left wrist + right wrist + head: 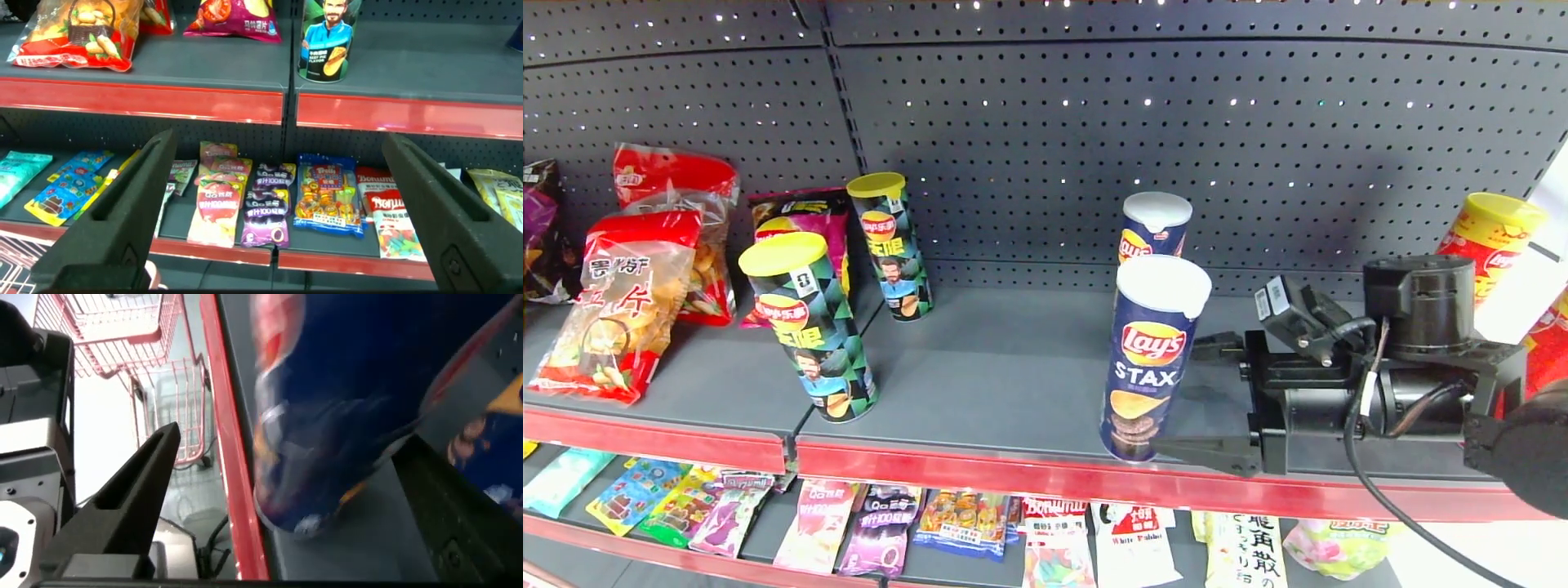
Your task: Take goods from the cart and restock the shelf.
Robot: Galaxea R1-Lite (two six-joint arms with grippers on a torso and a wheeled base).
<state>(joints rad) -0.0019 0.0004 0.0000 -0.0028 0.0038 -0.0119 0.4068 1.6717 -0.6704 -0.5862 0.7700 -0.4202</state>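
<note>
One blue can (1152, 351) stands upright at the shelf's (1013, 367) front edge, toward the robot's left of the right gripper (1176, 394), whose spread fingers flank it, seemingly without yet pressing.

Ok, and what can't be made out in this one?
- Head view: rear blue can, below its lid, hidden by the front blue can.
- Head view: red can, lower half hidden by the right arm.
- Right wrist view: front blue can blurred, so whether the right gripper touches it is unclear.
- Right wrist view: cart cut off by the edge; contents not visible.
</note>
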